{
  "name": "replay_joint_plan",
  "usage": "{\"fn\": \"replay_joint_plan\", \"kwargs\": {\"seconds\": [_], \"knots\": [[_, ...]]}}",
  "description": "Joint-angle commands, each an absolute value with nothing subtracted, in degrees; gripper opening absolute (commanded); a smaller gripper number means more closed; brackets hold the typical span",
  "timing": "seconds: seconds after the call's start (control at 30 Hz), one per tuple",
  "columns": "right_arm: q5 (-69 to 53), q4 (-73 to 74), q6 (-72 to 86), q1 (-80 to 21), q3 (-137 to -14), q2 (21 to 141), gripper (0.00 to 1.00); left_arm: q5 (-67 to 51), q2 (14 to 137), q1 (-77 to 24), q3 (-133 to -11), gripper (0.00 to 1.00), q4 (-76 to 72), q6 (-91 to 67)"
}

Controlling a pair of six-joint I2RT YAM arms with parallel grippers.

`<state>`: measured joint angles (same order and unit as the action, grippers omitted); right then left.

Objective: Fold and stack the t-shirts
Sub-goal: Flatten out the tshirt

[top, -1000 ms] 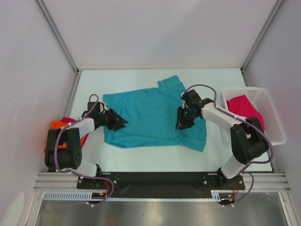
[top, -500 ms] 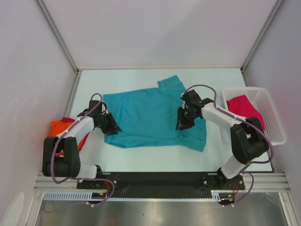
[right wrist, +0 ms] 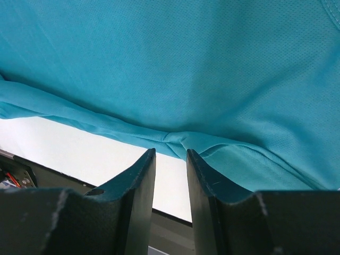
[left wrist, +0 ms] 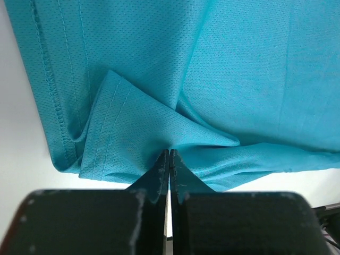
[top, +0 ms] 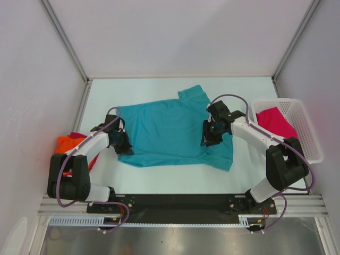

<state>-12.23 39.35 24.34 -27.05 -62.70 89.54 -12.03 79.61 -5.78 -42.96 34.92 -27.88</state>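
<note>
Left gripper has just clamped shut on the teal t-shirt at its 8 o'clock hem corner; the wrist view shows cloth puckering into the pressed-together jaws. A second ago it stood parted, slightly higher on that edge. Right gripper, at the shirt's 4 o'clock edge, has hardly moved: jaws apart, table visible between them, a cloth ridge at the tips, probably not yet pinched. The shirt lies spread mid-table. Judgement: one grasp secured; the fold awaits the second.

Basket hems right; orange t-shirt, seemingly, hems left.
</note>
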Motion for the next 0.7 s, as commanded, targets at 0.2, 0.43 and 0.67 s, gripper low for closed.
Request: {"fn": "replay_joint_plan", "kwargs": {"seconds": [0.2, 0.43, 0.67], "knots": [[-10.37, 41.22, 23.38, -26.90, -63.81, 86.22, 0.35, -11.95, 71.91, -6.68, -42.54, 0.00, 37.44, -28.12], [-10.20, 41.57, 23.12, -26.54, -64.16, 85.43, 0.34, -14.49, 62.76, -6.77, -44.04, 0.00, 46.21, -28.92], [-10.63, 41.57, 23.29, -26.54, -63.98, 85.61, 0.35, -12.05, 61.34, -6.77, -42.71, 0.08, 47.46, -30.33]]}}
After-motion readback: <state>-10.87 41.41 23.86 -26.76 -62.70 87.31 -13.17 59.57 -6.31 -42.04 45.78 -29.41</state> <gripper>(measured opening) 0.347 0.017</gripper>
